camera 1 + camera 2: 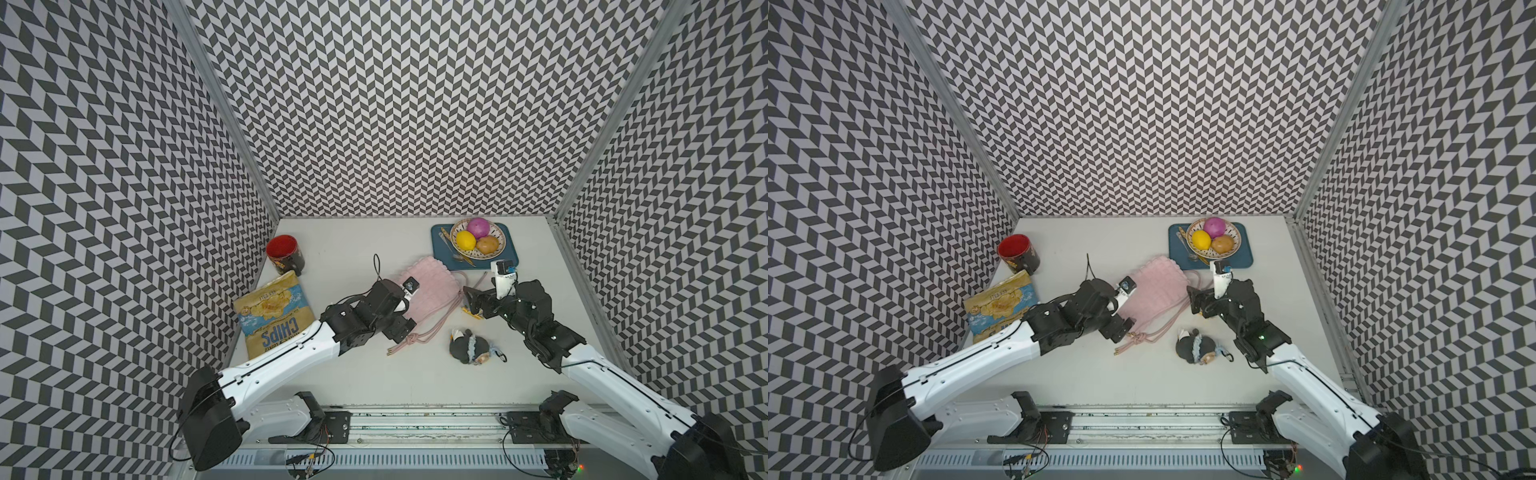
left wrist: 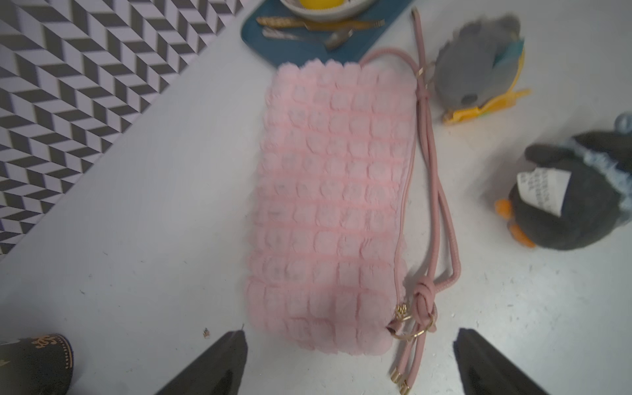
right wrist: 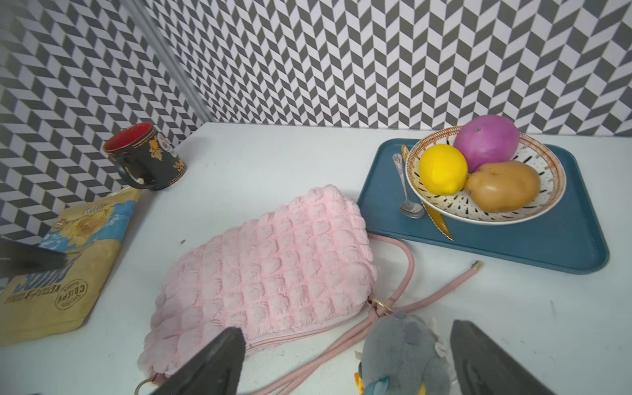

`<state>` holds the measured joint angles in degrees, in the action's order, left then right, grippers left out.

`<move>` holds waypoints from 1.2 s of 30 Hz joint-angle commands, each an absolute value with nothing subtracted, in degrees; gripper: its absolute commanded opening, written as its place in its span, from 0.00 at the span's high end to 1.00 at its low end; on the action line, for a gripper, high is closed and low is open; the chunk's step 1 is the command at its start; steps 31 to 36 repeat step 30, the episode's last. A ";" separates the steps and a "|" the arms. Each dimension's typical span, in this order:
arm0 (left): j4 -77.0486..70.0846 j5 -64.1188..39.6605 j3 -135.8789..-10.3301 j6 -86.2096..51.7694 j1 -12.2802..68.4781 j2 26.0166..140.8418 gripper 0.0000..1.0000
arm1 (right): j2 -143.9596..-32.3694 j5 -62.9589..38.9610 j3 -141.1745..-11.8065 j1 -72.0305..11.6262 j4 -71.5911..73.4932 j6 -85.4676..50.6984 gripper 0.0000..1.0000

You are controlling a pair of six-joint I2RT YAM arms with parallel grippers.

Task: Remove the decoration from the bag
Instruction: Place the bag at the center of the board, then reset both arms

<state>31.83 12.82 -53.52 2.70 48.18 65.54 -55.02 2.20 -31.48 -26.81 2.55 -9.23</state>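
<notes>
The pale pink quilted bag lies flat mid-table, its cord strap running along one side to a knot. A grey plush decoration with yellow trim sits by the gold ring at the bag's far end. A dark plush decoration with a blue frill lies apart on the table. My left gripper hangs open over the bag's knotted near end. The right gripper is open, with the grey plush on the table below its fingers, ungripped.
A blue tray at the back right carries a bowl of fruit and cutlery. A black mug with a red inside stands back left. The chips packet lies in front of it by the left wall.
</notes>
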 commanded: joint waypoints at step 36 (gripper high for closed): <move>-43.91 4.50 -29.28 4.38 4.13 82.55 0.00 | -81.80 -4.03 -20.29 0.00 54.97 -0.70 0.00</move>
